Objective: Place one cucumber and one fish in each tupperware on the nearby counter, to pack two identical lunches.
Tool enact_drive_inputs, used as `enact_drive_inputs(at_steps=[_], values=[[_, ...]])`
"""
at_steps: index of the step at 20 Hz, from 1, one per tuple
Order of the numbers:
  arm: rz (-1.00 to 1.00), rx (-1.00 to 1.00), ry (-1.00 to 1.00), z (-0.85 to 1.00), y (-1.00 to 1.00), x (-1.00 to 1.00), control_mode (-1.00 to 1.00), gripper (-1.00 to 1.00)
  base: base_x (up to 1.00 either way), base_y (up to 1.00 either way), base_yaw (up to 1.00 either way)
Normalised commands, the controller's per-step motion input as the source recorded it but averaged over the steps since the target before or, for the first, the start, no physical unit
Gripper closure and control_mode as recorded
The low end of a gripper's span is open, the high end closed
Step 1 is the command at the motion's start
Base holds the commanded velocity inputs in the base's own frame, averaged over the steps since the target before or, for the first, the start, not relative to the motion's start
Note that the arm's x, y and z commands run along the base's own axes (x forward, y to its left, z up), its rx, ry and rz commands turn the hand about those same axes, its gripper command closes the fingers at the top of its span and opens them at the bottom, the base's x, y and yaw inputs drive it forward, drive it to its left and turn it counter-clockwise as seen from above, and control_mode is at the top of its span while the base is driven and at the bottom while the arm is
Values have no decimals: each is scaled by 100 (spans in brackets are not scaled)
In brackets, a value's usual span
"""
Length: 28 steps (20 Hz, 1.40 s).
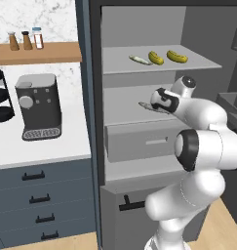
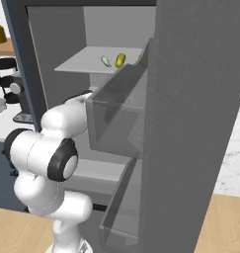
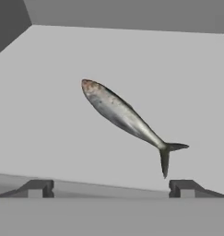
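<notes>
— Where is the fish the arm is after?

— A slender silver-grey fish with a reddish-brown head and a dark forked tail (image 3: 125, 117) lies flat on the middle grey shelf (image 3: 49, 106) of the open tall cabinet, roughly mid-shelf, well clear of the back wall. In the hand view it runs on a slant, head toward the far left, tail toward the near right. In the left base view its pale pointed end (image 1: 145, 104) pokes out just left of the hand.

— And the pincer?

— The two-finger gripper (image 3: 110, 188) hangs just short of the fish, its two dark finger tips (image 3: 37, 188) spread wide, one to each side of the tail end, touching nothing (the fish's tail fin sits close to the right tip, still apart from it).

— The other pieces?

— On the upper grey shelf (image 1: 198, 63), a second thin pale grey-white fish (image 1: 139, 59) lies toward the left, a stubby yellow-green cucumber (image 1: 155, 58) just beside it, and a second yellow-green cucumber (image 1: 177, 56) a little farther right, all near the shelf's middle.

— The counter?

— The white flat worktop over dark blue-grey drawers (image 1: 66, 144) stands left of the cabinet, carrying a black boxy coffee machine (image 1: 38, 105) toward its back. I see no trays on the part that shows.

— Anything below the fish?

— A grey drawer front (image 1: 142, 141) sits under the middle shelf.
</notes>
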Motion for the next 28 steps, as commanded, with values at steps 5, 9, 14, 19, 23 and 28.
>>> enact_drive_inputs(at_steps=[5,9,14,19,23,28], values=[[0,0,1,-13,-8,27,-100,-100,0,0,0],[0,0,4,-16,-4,33,-100,-100,0,0,0],[0,-1,8,-24,0,36,-100,-100,0,0,0],[0,0,4,-16,-4,36,-100,-100,0,0,0],[1,0,4,-27,-1,28,-100,-100,0,0,0],[1,0,3,-32,0,30,-100,-100,0,0,0]])
